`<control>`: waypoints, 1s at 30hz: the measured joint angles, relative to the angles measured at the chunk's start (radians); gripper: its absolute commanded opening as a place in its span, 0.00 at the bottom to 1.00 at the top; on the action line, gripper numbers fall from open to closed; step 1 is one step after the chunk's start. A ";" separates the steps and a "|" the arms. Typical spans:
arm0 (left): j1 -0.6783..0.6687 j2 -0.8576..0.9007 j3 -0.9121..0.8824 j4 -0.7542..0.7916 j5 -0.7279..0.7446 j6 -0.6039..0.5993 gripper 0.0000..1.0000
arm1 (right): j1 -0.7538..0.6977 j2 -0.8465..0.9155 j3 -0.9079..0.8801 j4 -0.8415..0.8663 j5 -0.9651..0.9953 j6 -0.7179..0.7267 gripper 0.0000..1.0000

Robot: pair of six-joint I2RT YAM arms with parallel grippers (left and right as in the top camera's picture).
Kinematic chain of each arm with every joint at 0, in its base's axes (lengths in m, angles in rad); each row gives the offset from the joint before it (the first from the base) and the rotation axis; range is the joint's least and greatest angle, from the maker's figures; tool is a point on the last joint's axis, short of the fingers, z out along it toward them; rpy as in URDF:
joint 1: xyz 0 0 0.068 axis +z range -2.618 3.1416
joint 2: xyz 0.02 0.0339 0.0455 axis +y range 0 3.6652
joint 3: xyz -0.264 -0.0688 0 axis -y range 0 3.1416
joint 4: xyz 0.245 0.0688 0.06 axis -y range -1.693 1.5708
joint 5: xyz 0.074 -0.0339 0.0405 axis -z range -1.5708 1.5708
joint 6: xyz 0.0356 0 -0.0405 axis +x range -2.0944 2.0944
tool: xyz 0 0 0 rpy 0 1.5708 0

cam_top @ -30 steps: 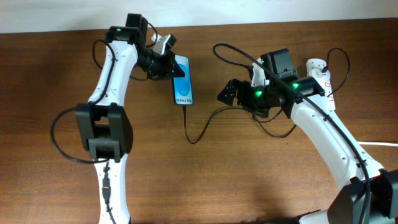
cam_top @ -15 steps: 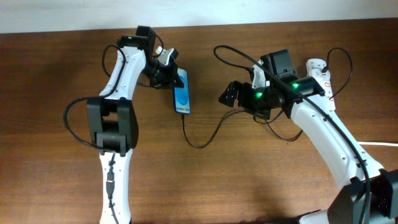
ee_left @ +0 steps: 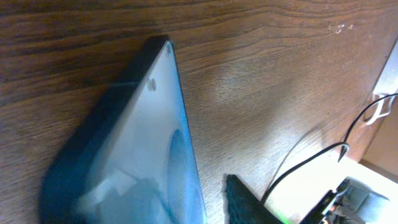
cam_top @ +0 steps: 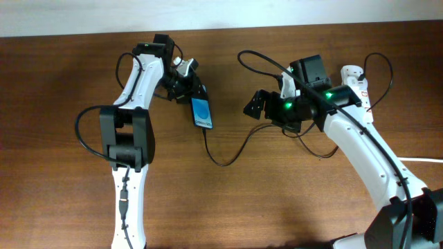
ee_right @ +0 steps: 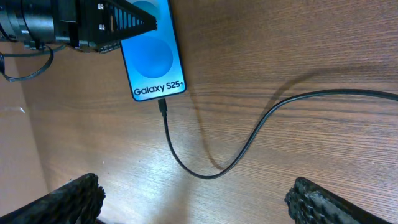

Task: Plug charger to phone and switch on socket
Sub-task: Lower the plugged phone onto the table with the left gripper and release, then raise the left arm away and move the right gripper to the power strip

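The phone (cam_top: 202, 114) lies on the wooden table with its blue screen up; it also shows in the right wrist view (ee_right: 152, 56) and fills the lower left of the left wrist view (ee_left: 143, 155). The black charger cable (cam_top: 220, 160) runs from a plug tip at the phone's text end (ee_right: 163, 107) in a loop towards the right arm. My left gripper (cam_top: 190, 86) is over the phone's far end. Only one of its fingers (ee_left: 249, 202) shows, with a thin strip of wood between it and the phone. My right gripper (cam_top: 255, 104) is open and empty above the cable loop (ee_right: 205, 174). The white socket strip (cam_top: 356, 77) lies behind the right arm, partly hidden.
A thick white cord (cam_top: 422, 160) leaves at the right edge. Thin black wiring loops around the right arm (cam_top: 377, 66). A pale wall runs along the table's far edge (cam_top: 277, 14).
My left gripper has moved towards the front over the phone's far end. The phone has shifted a little towards the front and the cable loop has swung right. The right arm has barely moved.
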 measured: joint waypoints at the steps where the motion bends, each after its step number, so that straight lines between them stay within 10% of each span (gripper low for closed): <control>1: 0.000 0.000 0.000 0.000 -0.002 0.000 0.55 | 0.000 0.000 0.000 0.000 0.000 0.000 0.99; 6: 0.000 0.000 0.000 0.000 -0.013 0.000 0.72 | 0.000 0.000 0.000 -0.007 0.000 0.000 0.99; 8: 0.000 0.000 0.000 0.000 -0.055 0.000 1.00 | 0.000 0.000 0.000 -0.007 0.000 0.000 0.99; 15: -0.008 -0.006 0.060 -0.033 -0.238 0.000 1.00 | 0.000 0.000 0.000 -0.016 0.000 -0.023 1.00; 20: 0.048 -0.097 0.443 -0.188 -0.350 0.001 1.00 | 0.000 -0.038 0.019 -0.059 0.030 -0.121 1.00; 30: 0.047 -0.498 0.557 -0.247 -0.495 0.004 0.99 | -0.202 -0.145 0.539 -0.560 0.309 -0.232 1.00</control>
